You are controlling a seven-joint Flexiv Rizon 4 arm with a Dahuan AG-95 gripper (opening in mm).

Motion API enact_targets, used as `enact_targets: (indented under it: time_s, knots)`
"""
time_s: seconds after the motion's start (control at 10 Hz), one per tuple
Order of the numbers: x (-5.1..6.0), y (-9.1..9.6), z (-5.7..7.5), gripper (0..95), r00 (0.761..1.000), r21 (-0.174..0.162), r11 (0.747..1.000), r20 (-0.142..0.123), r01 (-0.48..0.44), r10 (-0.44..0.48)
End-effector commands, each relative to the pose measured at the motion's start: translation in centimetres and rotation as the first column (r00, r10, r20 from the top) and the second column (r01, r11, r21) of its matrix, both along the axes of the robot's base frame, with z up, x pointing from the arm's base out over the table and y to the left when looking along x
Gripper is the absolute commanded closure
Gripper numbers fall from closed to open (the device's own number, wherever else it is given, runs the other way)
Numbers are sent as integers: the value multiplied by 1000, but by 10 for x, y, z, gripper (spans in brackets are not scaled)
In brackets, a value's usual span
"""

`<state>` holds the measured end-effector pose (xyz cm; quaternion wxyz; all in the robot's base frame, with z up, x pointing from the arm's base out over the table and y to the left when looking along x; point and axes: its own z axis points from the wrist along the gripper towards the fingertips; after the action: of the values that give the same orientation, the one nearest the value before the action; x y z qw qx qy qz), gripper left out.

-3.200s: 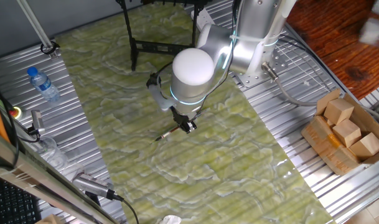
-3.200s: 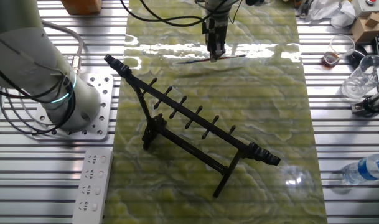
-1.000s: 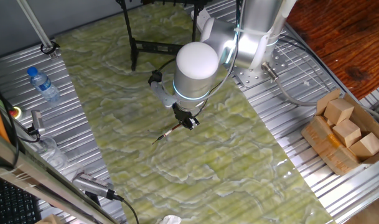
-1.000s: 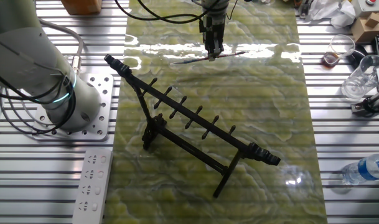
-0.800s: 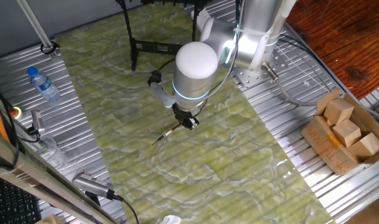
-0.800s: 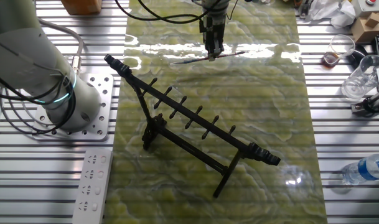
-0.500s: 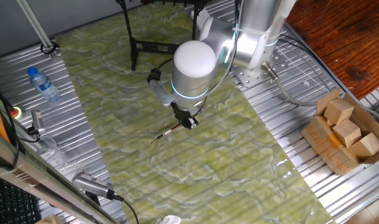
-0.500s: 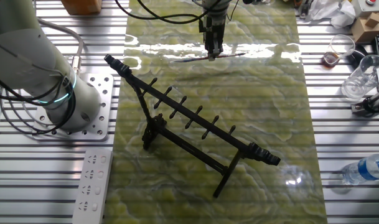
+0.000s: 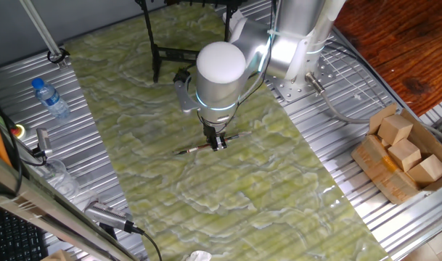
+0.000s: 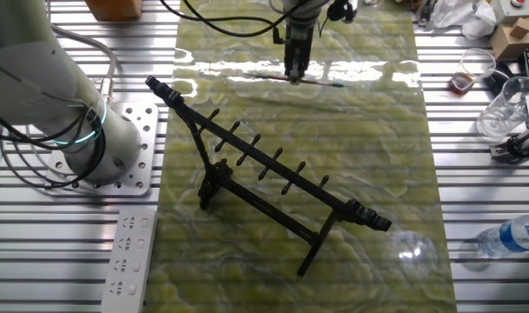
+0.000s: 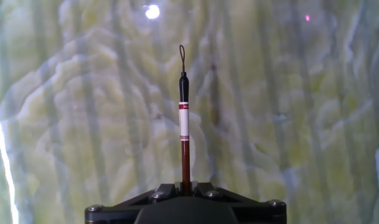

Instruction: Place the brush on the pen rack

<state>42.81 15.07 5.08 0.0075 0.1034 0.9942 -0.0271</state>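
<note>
Claw (image 9: 218,144) closed on the brush (image 9: 206,146), lifted just off the surface (image 9: 279,196); carrying it to the distant rack (image 10: 273,174) remains.

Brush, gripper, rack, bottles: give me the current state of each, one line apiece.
brush: held near mid-handle, roughly level above the mat
gripper: shut on the brush, pointing down
pen rack: standing upright on the mat, pegs bare
water bottle: standing upright, cap on
power strip: flat beside the mat, nothing plugged in
</note>
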Motion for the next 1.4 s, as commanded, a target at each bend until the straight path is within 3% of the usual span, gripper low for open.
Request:
enact_targets:
  time_s: [0.1,1.0,1.1,1.2,1.3,1.4]
  knots:
    - [0,0,0,950,999,8,999,4,49,-49]
    - [0,-1,0,950,999,-7,999,7,48,-48]
    - [0,-1,0,760,999,-5,999,7,49,-48]
    - [0,-1,0,760,999,-4,999,6,49,-49]
    - [0,-1,0,570,999,-4,999,6,49,-49]
    - [0,-1,-1,570,999,-2,999,5,40,-40]
